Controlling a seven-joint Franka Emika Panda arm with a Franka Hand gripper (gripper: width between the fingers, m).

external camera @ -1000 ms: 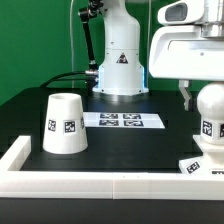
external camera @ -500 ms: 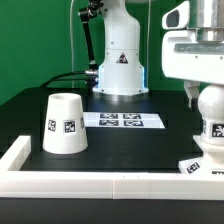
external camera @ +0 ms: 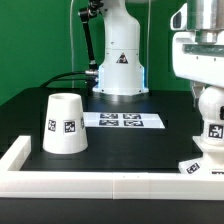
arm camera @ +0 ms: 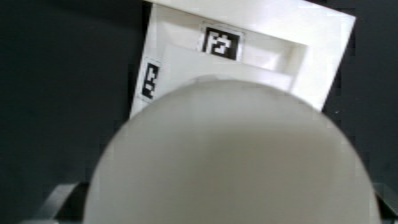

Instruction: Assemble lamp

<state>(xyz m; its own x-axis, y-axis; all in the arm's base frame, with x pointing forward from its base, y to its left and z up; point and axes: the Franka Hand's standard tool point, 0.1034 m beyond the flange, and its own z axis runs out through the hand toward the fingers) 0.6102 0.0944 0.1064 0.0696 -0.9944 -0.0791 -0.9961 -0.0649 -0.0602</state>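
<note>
The gripper (external camera: 197,92) is hanging over the bulb (external camera: 212,114) sitting on the base (external camera: 203,166); whether it is gripping, I cannot tell. Any sideways drag risks tipping the bulb off

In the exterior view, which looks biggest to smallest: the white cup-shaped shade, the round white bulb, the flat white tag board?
1. White tapered plastic cup-shaped shade.
2-3. Round white plastic bulb and thin flat white marker board: unsure, similar area, and the frame edge crops the bulb.
</note>
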